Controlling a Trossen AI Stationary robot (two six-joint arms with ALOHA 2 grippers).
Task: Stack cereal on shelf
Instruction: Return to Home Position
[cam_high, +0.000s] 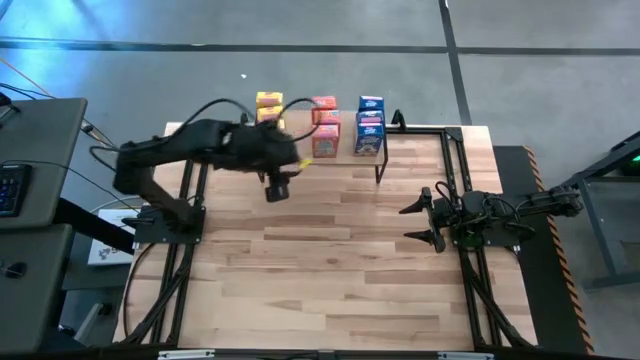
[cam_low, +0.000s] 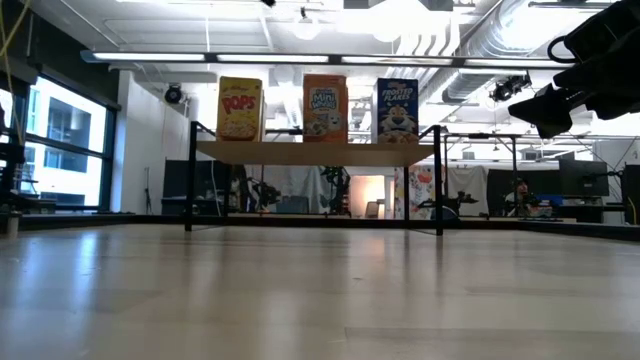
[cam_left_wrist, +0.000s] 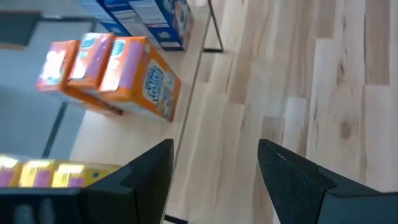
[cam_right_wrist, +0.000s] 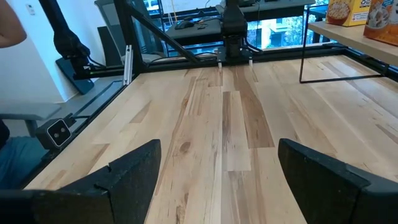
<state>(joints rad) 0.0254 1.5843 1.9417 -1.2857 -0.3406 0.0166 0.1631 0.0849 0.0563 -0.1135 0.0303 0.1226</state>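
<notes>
Holds the open, empty left end effector (cam_high: 278, 188) just short of yellow, orange-red and blue cardboard cereal boxes (cam_high: 325, 125) colour-grouped on the light-wood shelf (cam_low: 315, 151), free to retreat; parks the right end effector (cam_high: 408, 223) open, well aside.

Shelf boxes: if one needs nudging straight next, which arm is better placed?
Left, most likely. The left gripper hangs open close to the shelf, near the orange boxes. The right gripper sits open, well away at the table's right side.
</notes>
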